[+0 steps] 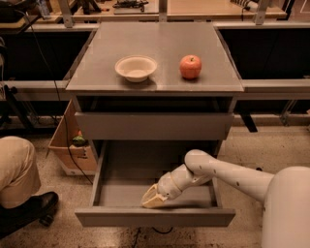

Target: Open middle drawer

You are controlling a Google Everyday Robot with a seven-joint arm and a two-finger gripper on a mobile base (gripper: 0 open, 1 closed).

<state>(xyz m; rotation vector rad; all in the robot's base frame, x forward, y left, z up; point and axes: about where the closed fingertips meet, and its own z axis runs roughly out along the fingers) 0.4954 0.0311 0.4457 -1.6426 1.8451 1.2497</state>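
Middle drawer [155,217] sits pulled well out, low on the cabinet. The gripper [153,198] rests inside, just behind its front; its jaws are shut. I should pull straight outward, level, without sideways drag.

Looks like a workshop: cluttered wooden workbenches [203,7], speckled stone floor [271,145], the robot's gripper [154,197] inside the pulled-out grey metal middle drawer [155,217].

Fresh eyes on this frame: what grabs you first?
The middle drawer stands wide open low in view, with the robot's white arm reaching into its tray and the hand down near the front wall. Up on the cabinet top sit a red apple and a pale bowl, side by side.
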